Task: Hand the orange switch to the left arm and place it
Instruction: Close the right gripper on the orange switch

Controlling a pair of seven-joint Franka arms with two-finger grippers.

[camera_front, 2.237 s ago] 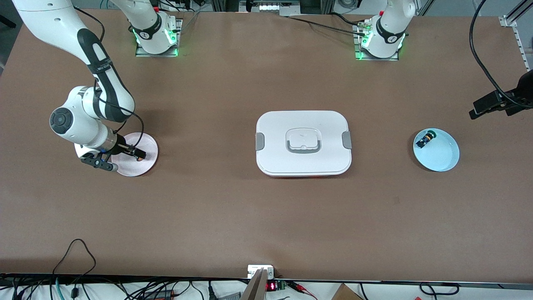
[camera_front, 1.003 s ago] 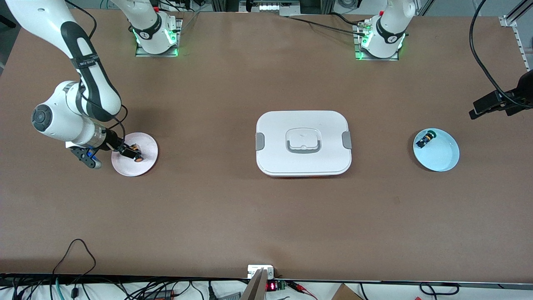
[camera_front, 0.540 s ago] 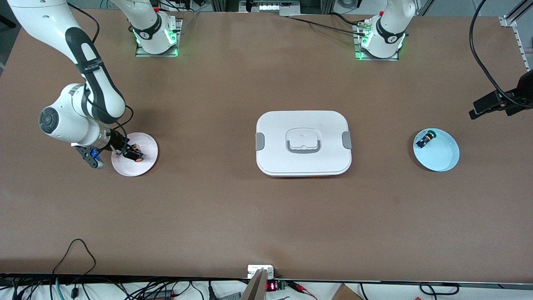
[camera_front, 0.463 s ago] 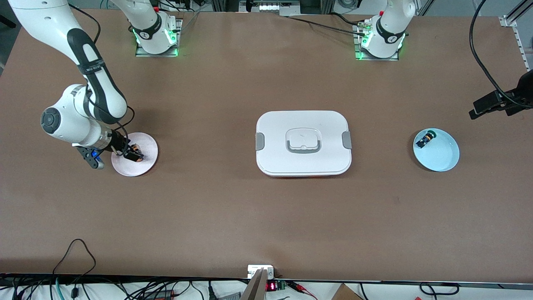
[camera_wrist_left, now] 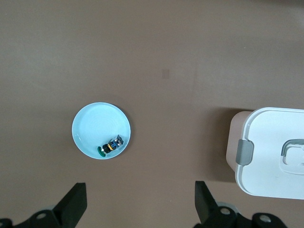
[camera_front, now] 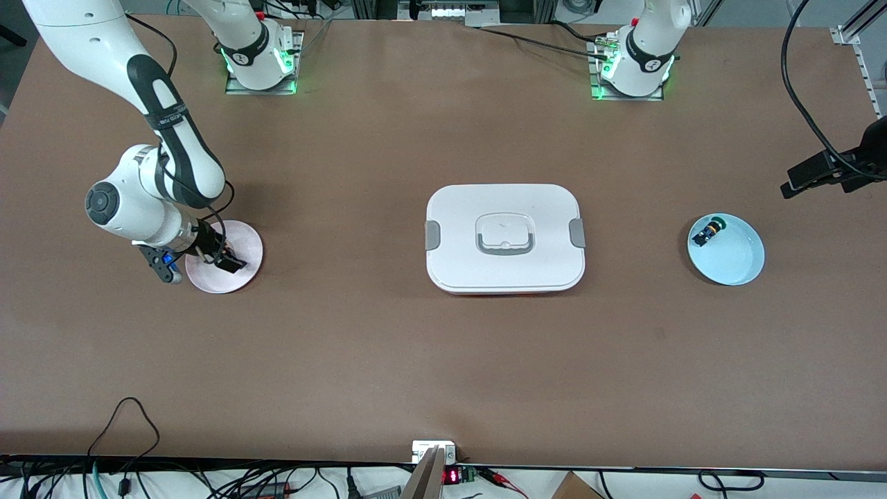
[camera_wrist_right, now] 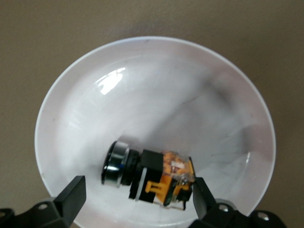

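— At the right arm's end of the tabletop (camera_front: 346,360), what was seen?
— The orange switch (camera_wrist_right: 152,178) was seen lying on its side in a white plate (camera_wrist_right: 71,118), between the spread fingers of the right claw (camera_wrist_right: 137,199).
— And the left claw (camera_wrist_left: 140,206)?
— It was held open, high over a blue plate (camera_wrist_left: 90,128) beside the box (camera_front: 505,238).

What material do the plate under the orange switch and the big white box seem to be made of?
The plate looks like glossy white plastic or glazed ceramic: a bright highlight sits on its smooth wall, so either is possible. The box seems to be matte white plastic, with rounded moulded corners, grey side latches and a recessed handle. The orange switch has a black and orange plastic-looking body.
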